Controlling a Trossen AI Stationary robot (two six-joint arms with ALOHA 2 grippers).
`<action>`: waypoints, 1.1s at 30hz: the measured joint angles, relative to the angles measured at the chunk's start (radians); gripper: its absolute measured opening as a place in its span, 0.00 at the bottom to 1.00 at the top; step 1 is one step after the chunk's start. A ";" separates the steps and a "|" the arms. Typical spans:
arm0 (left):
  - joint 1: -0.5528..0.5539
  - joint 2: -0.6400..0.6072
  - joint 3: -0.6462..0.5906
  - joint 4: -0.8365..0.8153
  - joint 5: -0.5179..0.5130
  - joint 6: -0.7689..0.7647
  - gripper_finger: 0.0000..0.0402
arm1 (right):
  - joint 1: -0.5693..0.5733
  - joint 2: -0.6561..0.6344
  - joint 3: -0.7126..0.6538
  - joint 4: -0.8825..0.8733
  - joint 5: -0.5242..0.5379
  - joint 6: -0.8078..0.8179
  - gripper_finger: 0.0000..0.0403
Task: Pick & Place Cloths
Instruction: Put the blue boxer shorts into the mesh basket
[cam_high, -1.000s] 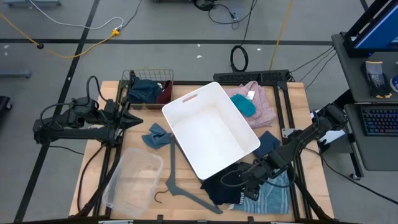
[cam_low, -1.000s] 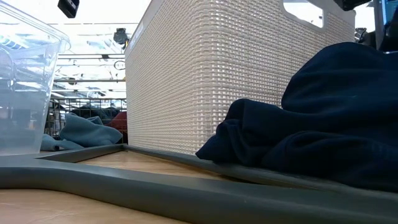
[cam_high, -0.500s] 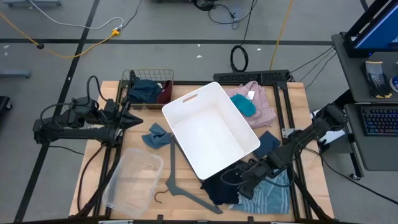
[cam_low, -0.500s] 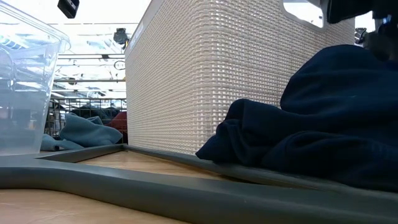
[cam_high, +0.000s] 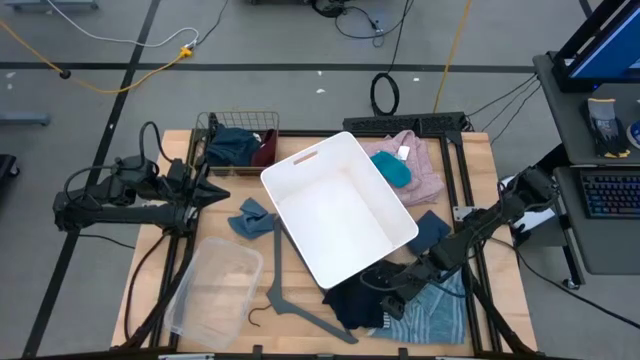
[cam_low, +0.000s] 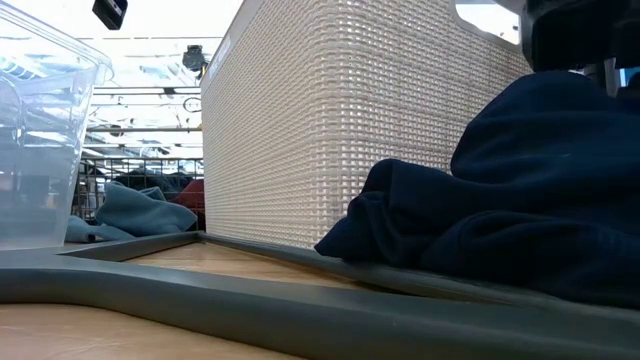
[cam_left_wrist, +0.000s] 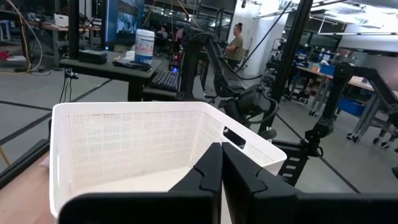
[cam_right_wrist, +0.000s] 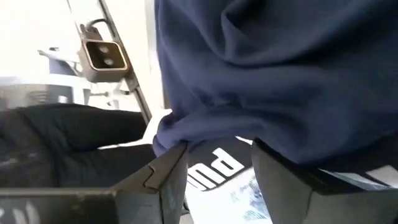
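We have our right gripper (cam_high: 383, 283) low over the navy cloth (cam_high: 352, 300) near the worktop's (cam_high: 150, 300) front edge, beside the white basket's (cam_high: 340, 205) front corner. Its fingers (cam_right_wrist: 163, 180) are spread with a fold of navy fabric just beyond their tips, not yet pinched, which we judge sets up a grab. Our left gripper (cam_high: 212, 196) waits at the left edge with its fingers (cam_left_wrist: 208, 171) pressed together, pointing at the basket. The basket lies empty in the middle. The wire basket (cam_high: 235, 130) at the back left corner holds a teal cloth (cam_high: 230, 145) and a dark red cloth (cam_high: 265, 150). The clear plastic tub (cam_high: 213, 285) at front left holds nothing. The pink fleece (cam_high: 420, 170) lies toward the back right, the blue striped shirt (cam_high: 435, 315) at front right under the navy cloth, and the grey hanger (cam_high: 300, 310) along the front edge.
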 joint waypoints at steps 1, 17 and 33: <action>0.000 0.000 0.000 0.000 0.000 -0.001 0.03 | 0.001 0.000 -0.006 0.009 -0.001 0.013 0.42; 0.000 0.000 0.000 0.000 -0.011 0.001 0.03 | 0.058 0.000 -0.014 0.069 -0.031 0.087 0.42; 0.000 0.000 0.000 0.000 -0.010 -0.019 0.01 | 0.079 -0.002 -0.012 0.103 0.055 0.076 0.42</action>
